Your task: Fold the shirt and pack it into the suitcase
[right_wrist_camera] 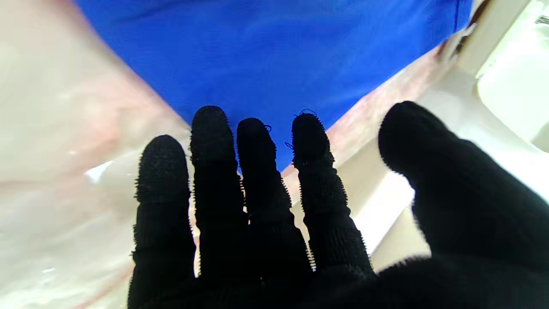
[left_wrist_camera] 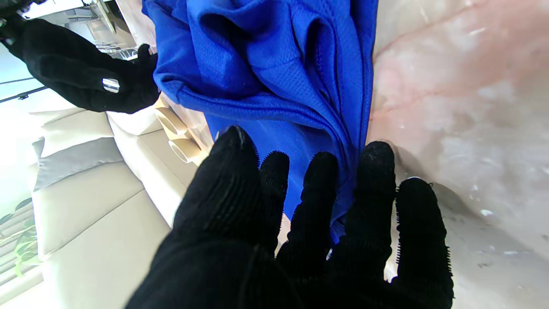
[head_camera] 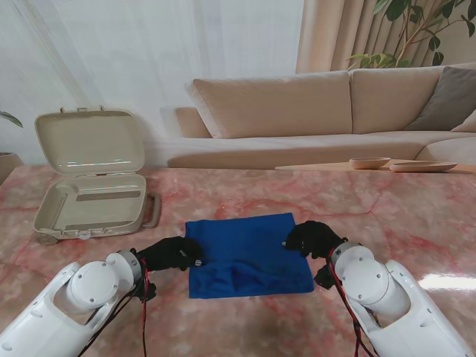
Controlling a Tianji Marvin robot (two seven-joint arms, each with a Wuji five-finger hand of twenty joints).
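1. Stand view: shirt (head_camera: pixel 248 254), a folded blue rectangle, lies before me on the table (head_camera: pixel 401 208); left hand (head_camera: pixel 172 253) and right hand (head_camera: pixel 314 238) flank its side edges, likely to lift it. Suitcase (head_camera: pixel 93 201) open, far left.
2. Left wrist view: fingers (left_wrist_camera: pixel 371 171) spread, touching bunched layers; grasp unclear.
3. Right wrist view: fingers (right_wrist_camera: pixel 253 141) splayed at the shirt's corner, holding nothing.

Bright daylight through curtains (head_camera: pixel 149 59); glare on table (head_camera: pixel 446 281); right wrist view blurred.

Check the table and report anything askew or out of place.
The blue shirt is folded unevenly: its edge nearer to me is bunched and rumpled, not flat. The suitcase lies open at the left, holding no shirt. Nothing looks spilled or damaged.
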